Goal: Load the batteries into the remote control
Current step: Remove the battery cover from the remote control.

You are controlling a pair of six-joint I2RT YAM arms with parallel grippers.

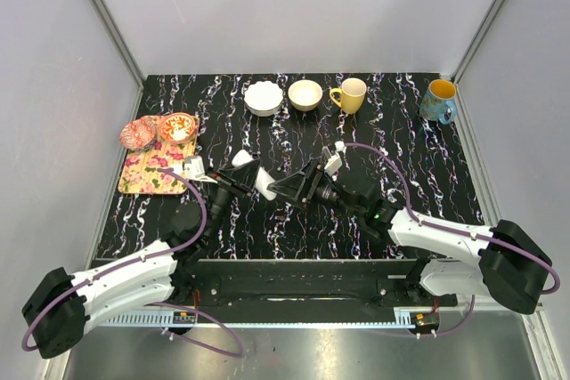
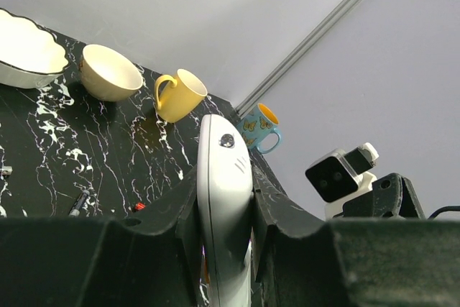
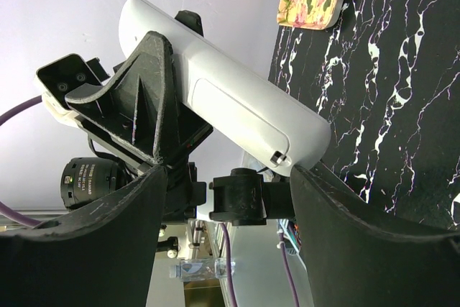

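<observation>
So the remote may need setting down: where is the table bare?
Bare: the right side, between the blue mug and the right arm. Less so between the beige bowl and the remote, where small batteries lie. Crowded: the floral tray at left.

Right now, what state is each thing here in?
remote control: held in the air, back panel looks closed.
left end effector: shut on the remote control.
right end effector: open.
batteries: lying loose on the table.
yellow mug: upright.
blue mug: upright.
white bowl: upright, empty.
cream bowl: upright, empty.
</observation>
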